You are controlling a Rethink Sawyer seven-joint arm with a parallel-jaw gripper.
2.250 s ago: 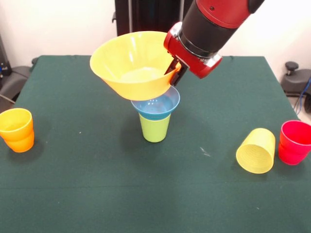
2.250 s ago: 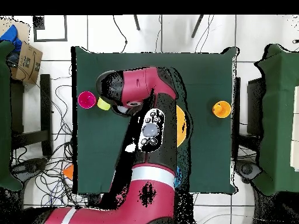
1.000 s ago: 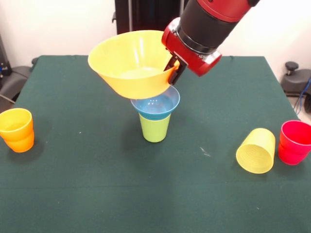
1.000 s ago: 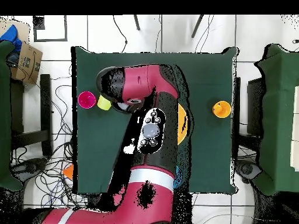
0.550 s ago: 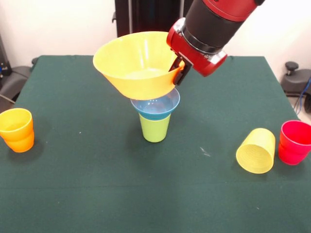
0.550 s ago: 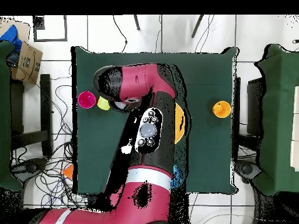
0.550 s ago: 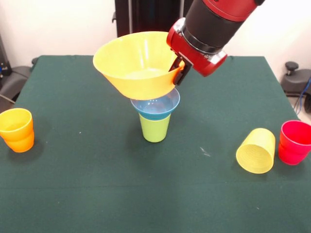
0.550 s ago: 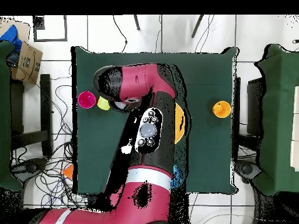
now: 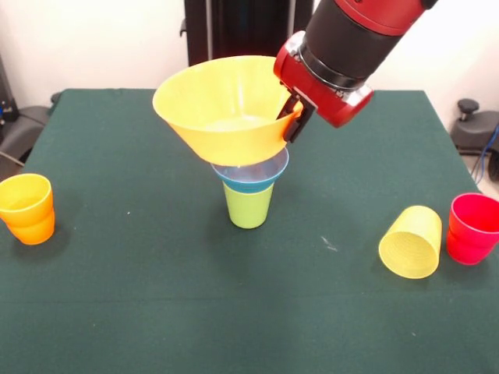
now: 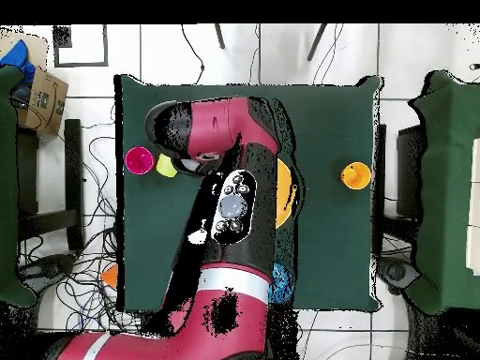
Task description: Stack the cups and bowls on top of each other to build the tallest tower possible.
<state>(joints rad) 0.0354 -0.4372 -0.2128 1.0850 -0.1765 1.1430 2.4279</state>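
Tool [image 9: 294, 118] clamped on the rim of the large yellow bowl [image 9: 222, 117], which I have hanging tilted just above the small blue bowl [image 9: 251, 173] seated in the lime green cup [image 9: 249, 204], mid-table [image 9: 156, 296]. Thin glossy plastic: I judge it light, stiff, slippery. A rim pinch is the only sensible hold; the wide shell would rock on that narrow stack.
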